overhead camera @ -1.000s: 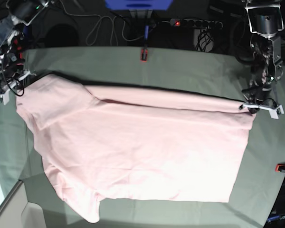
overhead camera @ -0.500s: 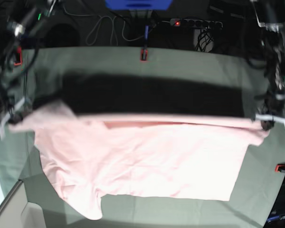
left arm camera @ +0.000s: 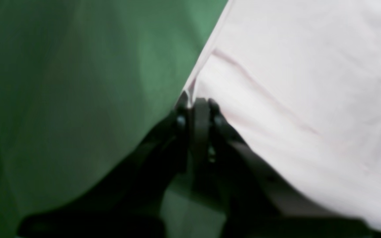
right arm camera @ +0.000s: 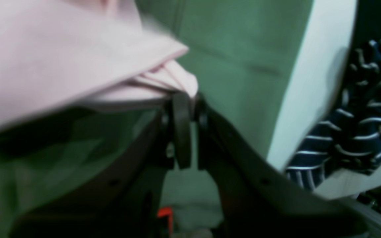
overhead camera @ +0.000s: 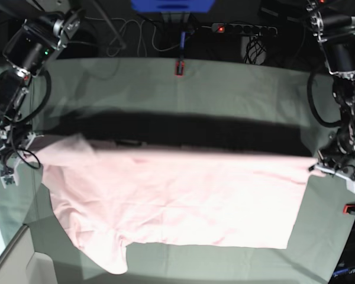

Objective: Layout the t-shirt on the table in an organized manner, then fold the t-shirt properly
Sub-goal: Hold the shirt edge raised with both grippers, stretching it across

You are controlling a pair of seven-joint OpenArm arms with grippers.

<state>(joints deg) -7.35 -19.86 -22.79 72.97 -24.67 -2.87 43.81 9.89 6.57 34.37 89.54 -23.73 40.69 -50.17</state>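
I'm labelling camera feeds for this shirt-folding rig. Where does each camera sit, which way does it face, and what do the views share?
Base: high above, looking down on the table, the t-shirt and both arms.
Left wrist: on the left arm, looking along its shut left tool pinching the shirt's edge.
Right wrist: on the right arm, facing its shut right tool gripping bunched pink fabric; a striped cloth lies beyond the table edge.
Shared: pink shirt and green cloth.

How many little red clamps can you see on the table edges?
2. One small red-orange clamp sits at the middle of the far edge of the grey-green cloth table; another is at its right edge. More may be hidden.
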